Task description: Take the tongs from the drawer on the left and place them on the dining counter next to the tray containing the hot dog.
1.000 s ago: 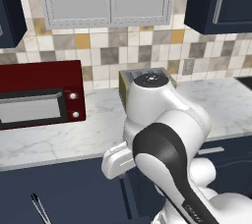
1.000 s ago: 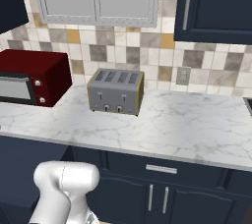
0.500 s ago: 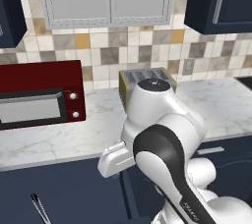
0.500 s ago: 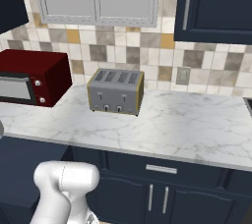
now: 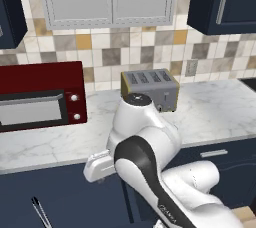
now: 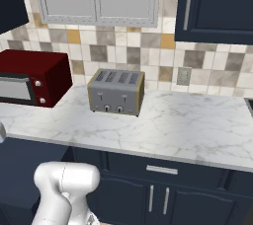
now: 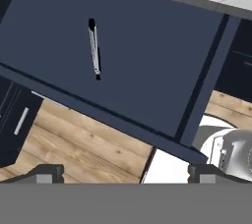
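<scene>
While the spread pincer (image 7: pixel 126 171) hovered above the drawer (image 7: pixel 147 66), the tongs (image 7: pixel 94 47) looked light, stiff, slippery, best gripped mid-length.

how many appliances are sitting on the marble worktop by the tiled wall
2. The red microwave stands at the left end of the worktop and the grey toaster stands just to its right, both against the tiles. More could sit beyond the frame edges.
</scene>
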